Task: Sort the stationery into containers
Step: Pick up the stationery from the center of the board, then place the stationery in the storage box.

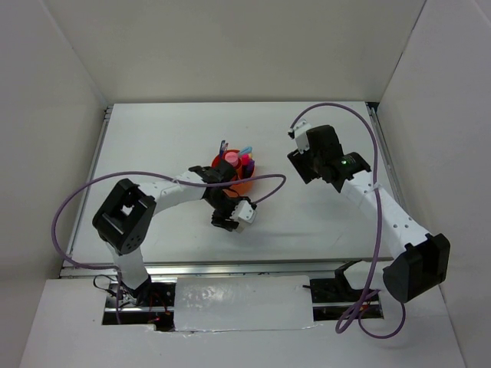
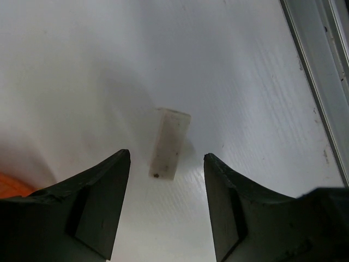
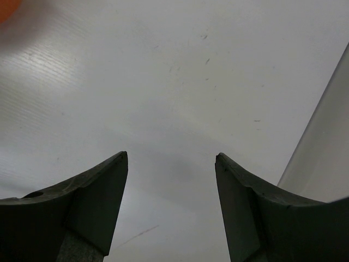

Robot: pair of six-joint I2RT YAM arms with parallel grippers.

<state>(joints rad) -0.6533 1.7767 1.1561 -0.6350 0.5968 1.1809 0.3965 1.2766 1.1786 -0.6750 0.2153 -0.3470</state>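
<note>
On white table [image 1: 307,230] between white walls [image 1: 230,46]: eraser [image 2: 170,143]

The grey-white eraser block [image 2: 170,143] lies flat on the table [image 2: 245,82], near the round orange organizer [image 1: 244,184]. The organizer holds upright pens [image 1: 247,151] and a pink cylinder [image 1: 229,161].

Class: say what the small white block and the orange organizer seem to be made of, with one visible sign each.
The white block: probably a rubber eraser, matte, scuffed with dark specks. The orange organizer: likely moulded plastic, bright uniform colour; finish too small to judge.
</note>
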